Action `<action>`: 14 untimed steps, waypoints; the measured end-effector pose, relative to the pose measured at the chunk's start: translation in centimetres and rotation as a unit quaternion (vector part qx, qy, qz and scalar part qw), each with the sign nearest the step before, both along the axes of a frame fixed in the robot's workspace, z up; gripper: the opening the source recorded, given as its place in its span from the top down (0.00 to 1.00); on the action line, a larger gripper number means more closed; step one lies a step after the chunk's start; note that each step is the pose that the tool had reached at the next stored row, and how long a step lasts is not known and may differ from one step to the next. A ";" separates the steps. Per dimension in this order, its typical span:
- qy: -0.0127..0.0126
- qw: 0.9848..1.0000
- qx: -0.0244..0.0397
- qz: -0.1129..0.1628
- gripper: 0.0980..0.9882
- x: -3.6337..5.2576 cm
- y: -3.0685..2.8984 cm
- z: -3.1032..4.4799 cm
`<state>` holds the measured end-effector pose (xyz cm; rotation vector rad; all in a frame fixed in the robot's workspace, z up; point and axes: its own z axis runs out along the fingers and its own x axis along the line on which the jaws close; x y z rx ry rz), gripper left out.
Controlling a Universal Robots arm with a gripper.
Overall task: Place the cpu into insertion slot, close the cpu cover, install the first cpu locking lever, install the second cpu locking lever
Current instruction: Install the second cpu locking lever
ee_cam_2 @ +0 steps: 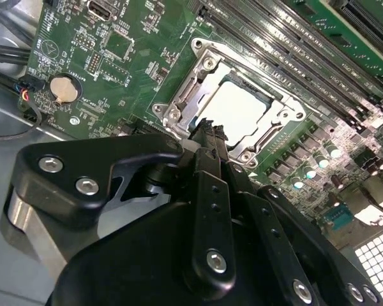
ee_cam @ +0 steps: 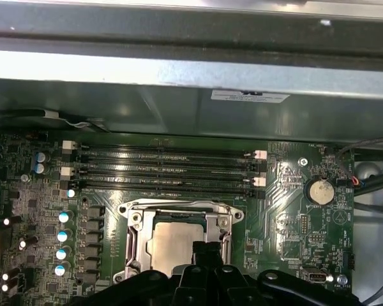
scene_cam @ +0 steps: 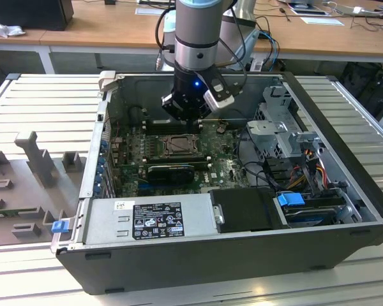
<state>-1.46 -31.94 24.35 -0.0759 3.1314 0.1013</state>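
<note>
Gripper (ee_cam_2: pixel 207 131) clenched, empty, tip just above the cpu (ee_cam_2: pixel 239 108) seated in the insertion slot (ee_cam_2: pixel 179 105); nearby board print unreadable.

The grey-and-silver robot arm (scene_cam: pixel 195 32) drops straight down from the top centre of the exterior view, wrist vertical, a blue light glowing on it. Its black two-finger gripper (scene_cam: pixel 186 113) points downward. In both wrist views the black fingertips (ee_cam_2: pixel 207 131) (ee_cam: pixel 207 250) sit pressed together, nothing between them.
</note>
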 end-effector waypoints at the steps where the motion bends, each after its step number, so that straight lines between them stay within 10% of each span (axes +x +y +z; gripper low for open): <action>1: 0.000 1.000 0.000 0.000 0.99 0.01 -0.04 0.00; 14: 0.000 1.000 0.000 0.000 0.99 0.06 -0.62 0.51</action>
